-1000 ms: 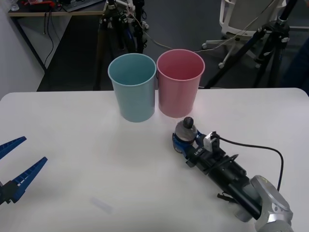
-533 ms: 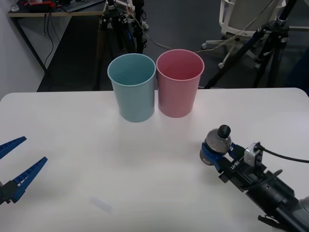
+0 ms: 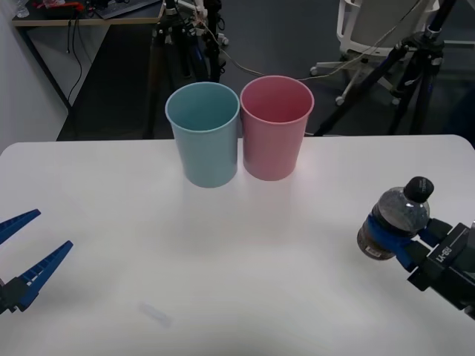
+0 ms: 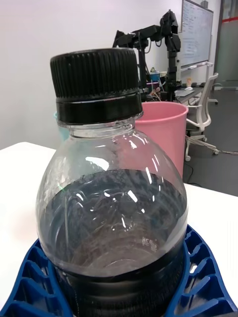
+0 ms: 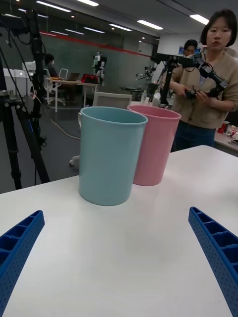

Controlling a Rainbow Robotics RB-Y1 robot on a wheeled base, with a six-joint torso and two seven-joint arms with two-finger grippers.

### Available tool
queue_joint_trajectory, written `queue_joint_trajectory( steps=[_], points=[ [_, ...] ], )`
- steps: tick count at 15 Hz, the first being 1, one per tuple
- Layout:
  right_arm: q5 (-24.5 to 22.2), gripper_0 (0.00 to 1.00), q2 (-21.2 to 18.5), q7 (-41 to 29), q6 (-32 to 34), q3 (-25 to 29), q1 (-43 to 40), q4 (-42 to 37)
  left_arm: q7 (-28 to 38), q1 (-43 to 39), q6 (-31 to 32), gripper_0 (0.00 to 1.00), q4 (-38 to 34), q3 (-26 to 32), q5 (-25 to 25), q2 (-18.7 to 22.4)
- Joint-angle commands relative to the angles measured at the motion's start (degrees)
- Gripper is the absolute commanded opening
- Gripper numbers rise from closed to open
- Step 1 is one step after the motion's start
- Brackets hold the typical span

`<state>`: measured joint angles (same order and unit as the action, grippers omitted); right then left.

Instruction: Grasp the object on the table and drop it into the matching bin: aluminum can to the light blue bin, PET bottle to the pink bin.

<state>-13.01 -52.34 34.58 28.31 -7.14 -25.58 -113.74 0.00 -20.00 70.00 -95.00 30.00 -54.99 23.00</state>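
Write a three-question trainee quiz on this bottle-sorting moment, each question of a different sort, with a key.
1. True or false: the right pincer holds the PET bottle upright, clear of the table.
2. Multiple choice: which bin stands on the robot's left side of the pair? A) the pink bin B) the light blue bin C) neither, since they are stacked.
3. Short answer: how does the left pincer stand, and where?

Key:
1. True.
2. B.
3. Open with nothing in it, high above the table's left edge, well away from both bins.
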Motion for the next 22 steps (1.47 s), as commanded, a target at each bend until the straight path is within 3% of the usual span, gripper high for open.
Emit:
queue_joint_trajectory(
  steps=[1,8,12,15,17,22],
  points=[
    [5.54,0.00,-5.40,-0.74,-3.35,2.39,-1.13,-5.53,0.00,0.00,0.00,1.00,0.00,0.00,-0.01,0.00],
    [22.95,0.00,-19.90,-2.50,-14.51,8.63,3.00,-14.67,0.00,0.00,0.00,1.00,0.00,0.00,-0.01,0.00],
    [28.31,0.00,-23.77,-4.08,-22.07,7.49,13.72,-13.88,0.00,0.00,0.00,1.00,0.00,0.00,-0.01,0.00],
    [28.92,0.00,-24.83,-8.03,-24.70,-0.69,26.90,-9.74,0.00,0.00,0.00,1.00,0.00,0.00,-0.01,0.00],
    [28.57,0.00,-24.39,-10.05,-25.76,-10.62,39.91,-4.56,0.00,0.00,0.00,1.00,0.00,0.00,-0.01,0.00],
    [28.66,0.00,-19.29,-11.37,-25.94,-28.46,62.41,8.54,0.00,0.00,0.00,1.00,0.00,0.00,-0.01,0.00]
  ],
)
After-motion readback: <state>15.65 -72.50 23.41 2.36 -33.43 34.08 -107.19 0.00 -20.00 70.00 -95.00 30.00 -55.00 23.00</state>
